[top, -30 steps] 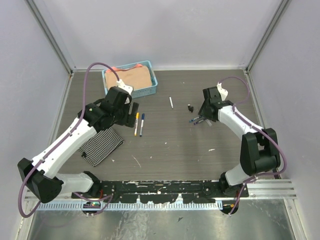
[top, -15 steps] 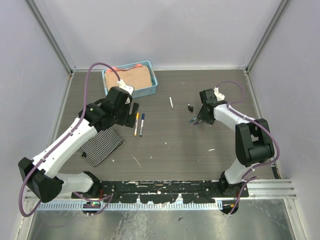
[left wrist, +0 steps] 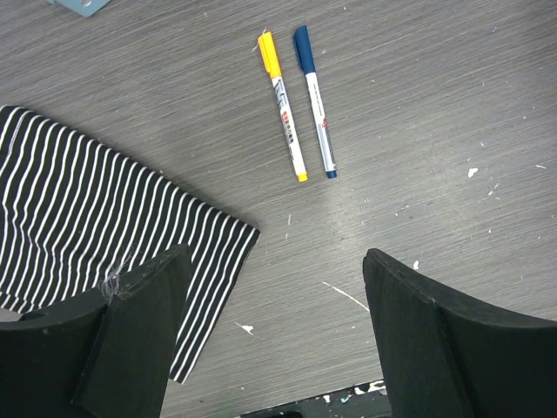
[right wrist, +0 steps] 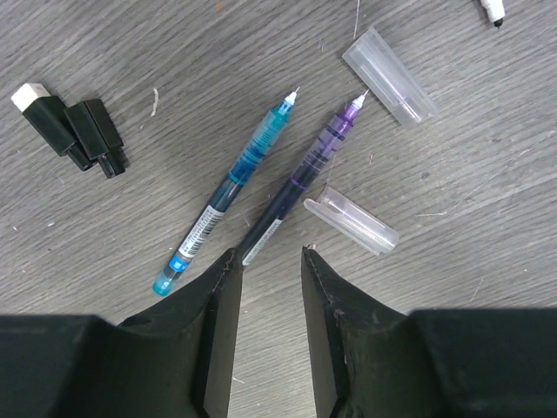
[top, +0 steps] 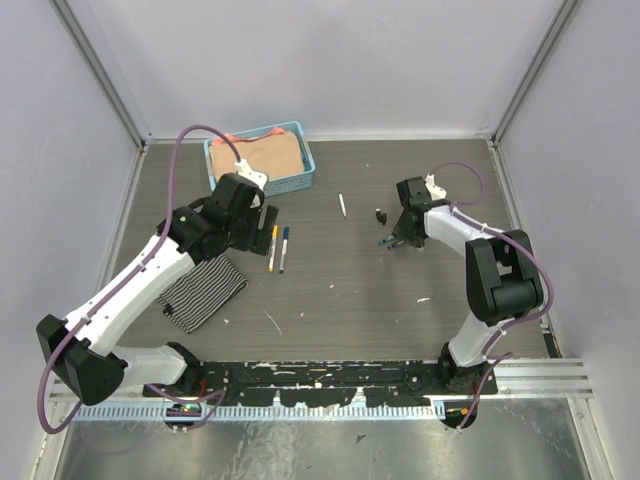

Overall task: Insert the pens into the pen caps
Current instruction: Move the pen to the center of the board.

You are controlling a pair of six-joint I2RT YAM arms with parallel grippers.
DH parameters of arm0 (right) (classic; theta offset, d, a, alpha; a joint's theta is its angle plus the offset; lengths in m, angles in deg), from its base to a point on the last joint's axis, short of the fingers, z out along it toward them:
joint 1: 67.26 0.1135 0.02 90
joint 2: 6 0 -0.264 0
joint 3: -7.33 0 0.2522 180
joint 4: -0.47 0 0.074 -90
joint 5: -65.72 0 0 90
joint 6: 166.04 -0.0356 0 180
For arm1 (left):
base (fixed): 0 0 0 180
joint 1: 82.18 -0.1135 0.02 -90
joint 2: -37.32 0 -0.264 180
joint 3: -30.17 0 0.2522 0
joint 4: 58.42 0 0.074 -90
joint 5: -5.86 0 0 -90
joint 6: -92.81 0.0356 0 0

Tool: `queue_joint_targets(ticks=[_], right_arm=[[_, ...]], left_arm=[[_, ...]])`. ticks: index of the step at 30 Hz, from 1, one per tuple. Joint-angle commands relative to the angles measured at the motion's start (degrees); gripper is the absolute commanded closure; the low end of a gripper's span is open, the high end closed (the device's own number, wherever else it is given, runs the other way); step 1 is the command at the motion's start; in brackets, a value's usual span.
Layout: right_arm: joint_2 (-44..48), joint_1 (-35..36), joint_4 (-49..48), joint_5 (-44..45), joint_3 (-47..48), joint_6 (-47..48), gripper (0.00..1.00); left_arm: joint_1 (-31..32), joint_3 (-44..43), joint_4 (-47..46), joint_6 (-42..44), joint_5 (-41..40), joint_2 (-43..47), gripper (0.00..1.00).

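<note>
Right gripper [right wrist: 267, 292] hangs low over the table [right wrist: 470, 218] with its jaws down to a narrow gap. They have drawn closer together over the last second, and nothing is clamped between them. The back end of the purple pen [right wrist: 305, 178] lies just at the mouth of that gap, apart from both fingers. Beside it, nearly parallel, lies the teal pen [right wrist: 231, 192]. Both are uncapped, their tips pointing away from the gripper. One clear cap [right wrist: 387, 77] lies just past the purple tip, and a second clear cap [right wrist: 351, 219] lies just beside the purple barrel. A black cap [right wrist: 78, 131] with a white end sits left of the teal pen, apart from it. The dark tip of a white pen [right wrist: 493, 9] shows at the top right corner.

From above, the right arm has changed since a second ago. Its elbow has swung in toward the middle and the arm now folds more tightly, while the gripper stays over the same pair of pens. Pens and caps lie where they did.

The left gripper [left wrist: 274, 322] has not moved. Its jaws stand wide apart and empty above the table, with a striped cloth [left wrist: 87, 218] under its left finger. Ahead of it lie a yellow-capped pen [left wrist: 283, 104] and a blue-capped pen [left wrist: 315, 100], side by side, close but not touching. A blue basket [top: 308, 165] stands beyond the left arm, toward the far side.
</note>
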Motion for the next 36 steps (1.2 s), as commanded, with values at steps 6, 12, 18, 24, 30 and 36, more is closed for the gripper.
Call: queue_joint_targets(ticks=[6,12,18,24,30,36], right_arm=[[-0.86,-0.18,-1.64,0.37,2.49,-0.19,0.65],[-1.67,-0.25,-1.83,0.39,2.53,0.15,0.67],[-2.32,-0.18,-2.23,0.14,2.41,0.16,0.69],[-3.03,-0.23,-2.35,-0.06,2.21,0.34,0.69],[-2.99,-0.18,-2.48,0.12,1.49,0.32,0.73],[-0.19,-0.2,-2.69,0.21,-1.33,-0.8,0.79]], left_arm=[[-0.19,0.71,-0.84,0.68,-0.22,0.73,0.14],[-0.17,0.58,-0.82,0.87,0.57,0.32,0.14],[-0.16,0.48,-0.88,1.01,1.16,0.19,0.14],[-0.16,0.6,-0.84,1.06,1.12,0.26,0.14],[-0.16,0.65,-0.84,1.17,1.25,0.44,0.14],[-0.17,0.69,-1.0,1.23,1.34,0.66,0.14]])
